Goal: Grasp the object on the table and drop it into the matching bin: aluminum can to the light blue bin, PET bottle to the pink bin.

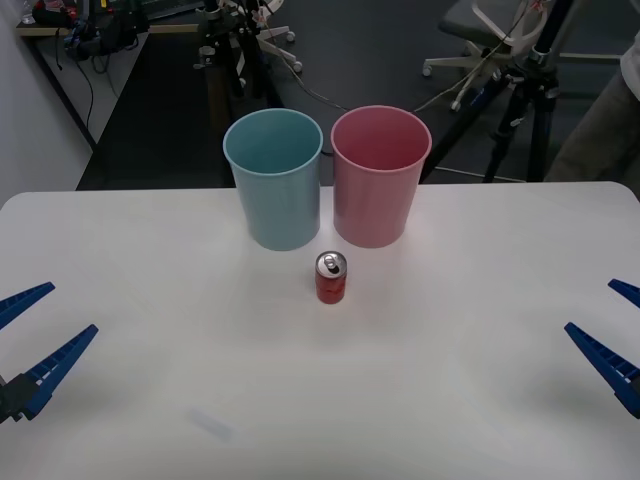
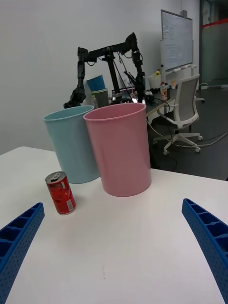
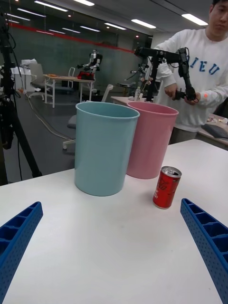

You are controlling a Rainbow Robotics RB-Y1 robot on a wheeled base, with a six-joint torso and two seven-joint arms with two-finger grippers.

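Both grippers, left (image 1: pixel 28 345) and right (image 1: pixel 618 338), hover wide open and empty at the table (image 1: pixel 150 300) edges, so the grasp isn't begun: next, one must reach the can (image 1: pixel 331 277) standing upright just before the blue bin (image 1: pixel 274 180) and pink bin (image 1: pixel 380 178)

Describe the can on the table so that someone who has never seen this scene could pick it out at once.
On the large white table, two tall bins stand side by side near the far edge: the light blue bin and the pink bin. Just in front of the gap between them stands the aluminum can, upright. It is red with a silver top and pull tab, far shorter than either bin.
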